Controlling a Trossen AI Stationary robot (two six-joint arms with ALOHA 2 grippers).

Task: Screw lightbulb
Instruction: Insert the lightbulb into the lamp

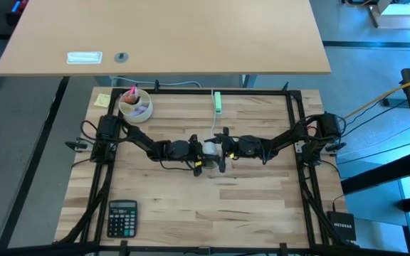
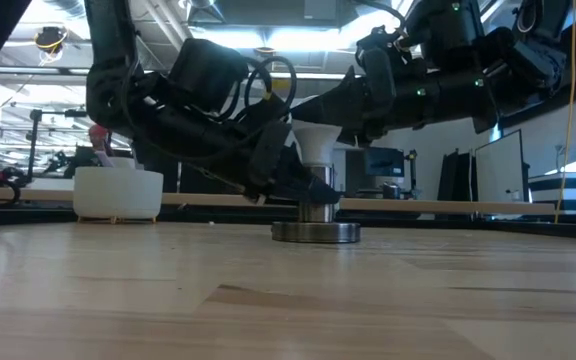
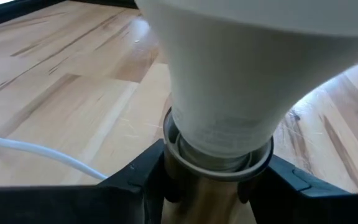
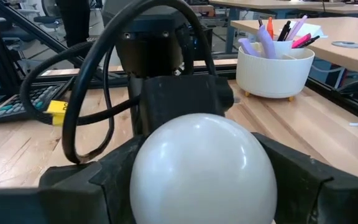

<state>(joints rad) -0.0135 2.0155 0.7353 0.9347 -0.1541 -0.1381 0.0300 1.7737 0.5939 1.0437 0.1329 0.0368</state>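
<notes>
Looking level, I see my right gripper (image 4: 201,180) clamped on the frosted white pear-shaped lightbulb (image 2: 314,140), the left gripper (image 3: 207,186) pinching the metal socket (image 2: 315,205) above the round grey disc (image 2: 316,232); overhead hides this.

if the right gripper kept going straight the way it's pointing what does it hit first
The right gripper points toward the left arm and is closed on the lightbulb. Pushing straight on, bulb first, it would probably meet the left gripper just behind the bulb, though depth is unclear.

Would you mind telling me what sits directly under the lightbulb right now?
Under the lightbulb is a metal socket standing on a round grey disc on the table. The left claw grips that socket, hiding the bulb's screw base.
</notes>
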